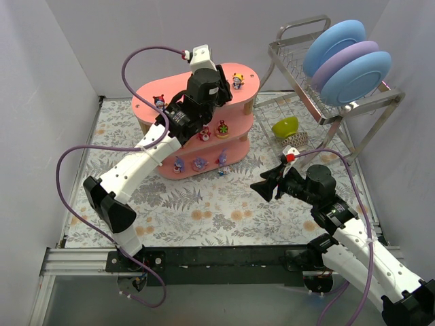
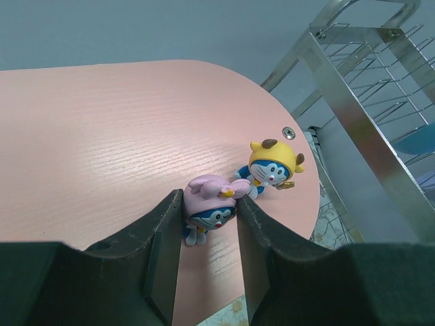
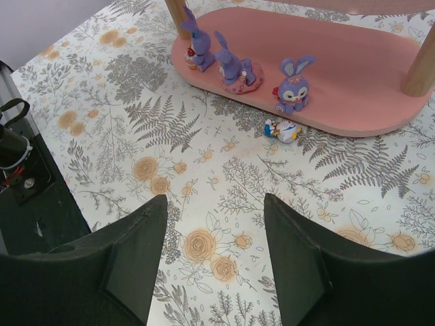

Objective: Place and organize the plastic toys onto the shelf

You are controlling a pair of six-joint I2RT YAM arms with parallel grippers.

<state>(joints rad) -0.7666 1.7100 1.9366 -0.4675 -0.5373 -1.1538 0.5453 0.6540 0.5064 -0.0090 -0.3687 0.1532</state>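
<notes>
Right gripper (image 3: 216,204): nearest, hovering over the counter (image 3: 136,122), jaws wide apart, nothing held. It faces the shelf (image 3: 353,68), probably lined up for the stray toy.

Stray blue-and-white toy (image 3: 281,129): lying on its side on the counter, just beside the near edge of the bottom board, not yet shelved.

Bottom board: three purple toys (image 3: 293,85) upright in a row along the near edge, so like seems grouped with like.

Top board (image 2: 102,149), far: left gripper (image 2: 209,201) closed on the pink-hatted toy (image 2: 207,189), fingers pressing both sides of its head, feet on the board. It is just beside the yellow-hatted toy (image 2: 273,163), touching or nearly. Judged a placement pairing the hatted ones, release pending
</notes>
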